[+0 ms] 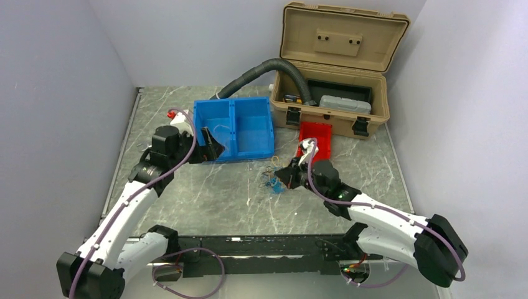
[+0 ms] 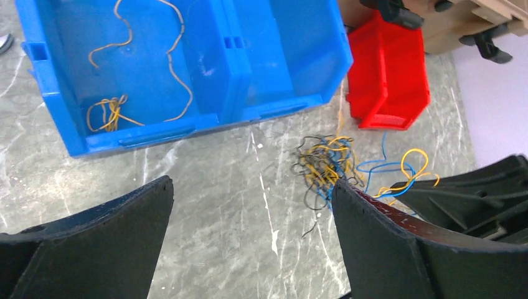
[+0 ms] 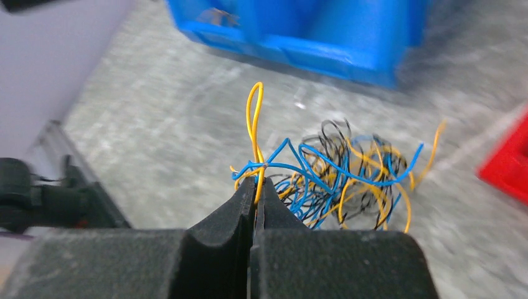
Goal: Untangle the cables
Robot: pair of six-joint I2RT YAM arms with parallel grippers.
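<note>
A tangle of thin yellow, blue and black cables (image 1: 273, 181) (image 2: 324, 163) (image 3: 339, 177) lies on the marble table in front of the blue bin. My right gripper (image 1: 288, 176) (image 3: 255, 184) is shut on a yellow cable of that tangle; a yellow loop stands up above the fingertips and blue strands cross it. Loose yellow cables (image 2: 113, 112) lie in the left compartment of the blue bin (image 1: 249, 153) (image 2: 155, 134). My left gripper (image 1: 212, 148) (image 2: 252, 184) hangs open at the bin's front left, with nothing between its fingers.
A red bin (image 1: 315, 140) (image 2: 389, 81) sits right of the blue bin. Behind it stands an open tan case (image 1: 336, 37), with a thick grey corrugated hose (image 1: 261, 67) running into it. White walls close in the table on both sides.
</note>
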